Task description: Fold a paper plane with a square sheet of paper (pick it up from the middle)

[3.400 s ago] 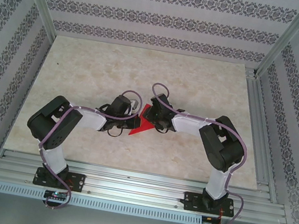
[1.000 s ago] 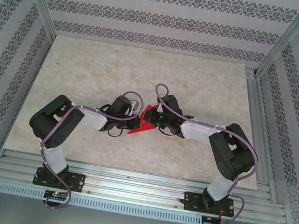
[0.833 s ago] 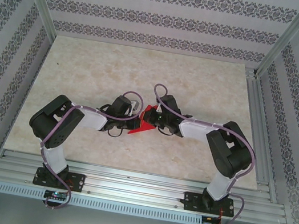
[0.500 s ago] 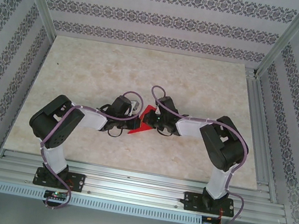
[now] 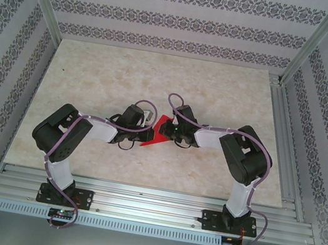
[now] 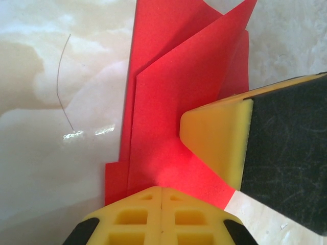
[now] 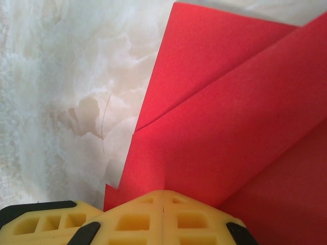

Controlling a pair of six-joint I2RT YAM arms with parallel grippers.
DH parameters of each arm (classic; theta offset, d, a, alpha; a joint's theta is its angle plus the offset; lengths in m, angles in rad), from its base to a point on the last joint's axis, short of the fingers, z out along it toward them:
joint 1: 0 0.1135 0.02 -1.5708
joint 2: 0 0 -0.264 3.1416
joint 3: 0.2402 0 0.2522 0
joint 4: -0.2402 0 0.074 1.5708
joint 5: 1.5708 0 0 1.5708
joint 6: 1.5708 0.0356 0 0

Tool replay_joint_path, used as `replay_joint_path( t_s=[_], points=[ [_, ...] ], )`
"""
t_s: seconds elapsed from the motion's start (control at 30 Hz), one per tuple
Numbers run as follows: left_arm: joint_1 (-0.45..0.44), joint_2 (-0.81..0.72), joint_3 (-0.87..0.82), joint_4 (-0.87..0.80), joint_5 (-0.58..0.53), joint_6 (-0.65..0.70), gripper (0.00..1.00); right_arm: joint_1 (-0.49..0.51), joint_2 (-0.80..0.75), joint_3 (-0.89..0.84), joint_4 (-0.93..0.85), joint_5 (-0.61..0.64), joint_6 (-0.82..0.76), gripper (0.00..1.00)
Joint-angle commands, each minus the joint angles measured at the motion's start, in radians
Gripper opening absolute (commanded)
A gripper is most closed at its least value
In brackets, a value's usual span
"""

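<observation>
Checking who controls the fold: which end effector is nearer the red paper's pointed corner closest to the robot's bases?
Left. The left end effector grips the red paper just beyond that corner; the right end effector holds the paper's right side, farther off.

Red paper [image 5: 156, 140] partly beneath the right pincer [image 5: 167, 133] from above; its edges partly visible in both wrist views.
</observation>
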Motion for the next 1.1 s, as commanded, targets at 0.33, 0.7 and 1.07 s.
replay_joint_path(
  t_s=[0.33, 0.7, 1.07],
  points=[
    [0.002, 0.050, -0.060, -0.144, -0.010, 0.052, 0.00, -0.097, 0.027, 0.001, -0.022, 0.035, -0.034, 0.04],
    [0.002, 0.053, -0.062, -0.144, -0.003, 0.064, 0.00, -0.150, 0.039, 0.030, -0.046, 0.047, -0.061, 0.05],
    [0.002, 0.048, -0.057, -0.141, 0.001, 0.065, 0.00, -0.209, 0.000, 0.097, -0.121, 0.092, -0.105, 0.07]
  ],
)
